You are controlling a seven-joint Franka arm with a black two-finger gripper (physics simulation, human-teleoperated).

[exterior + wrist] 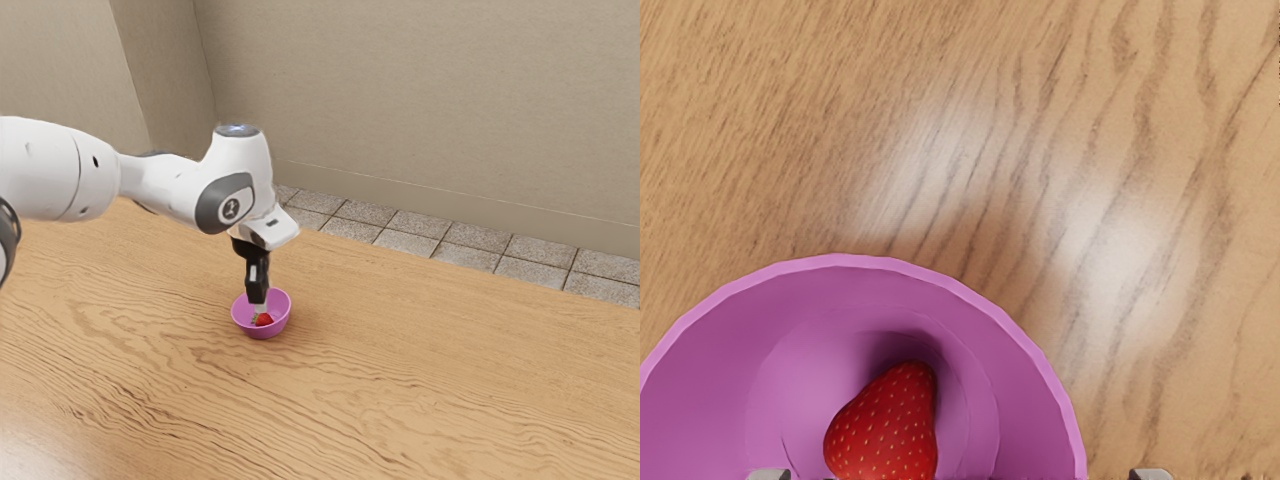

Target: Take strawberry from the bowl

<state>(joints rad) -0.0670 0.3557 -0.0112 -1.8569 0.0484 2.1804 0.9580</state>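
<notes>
Fingers (pixel 257 286) parted, strawberry (pixel 888 425) inside bowl rim (pixel 855 262), room alongside

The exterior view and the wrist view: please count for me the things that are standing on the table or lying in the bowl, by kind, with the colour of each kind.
Bowls, pinkish purple: 1
Strawberries, red: 1
Total: 2

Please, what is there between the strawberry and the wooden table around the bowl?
The wall of the purple bowl stands between the strawberry and the table; the wrist view shows this.
</notes>
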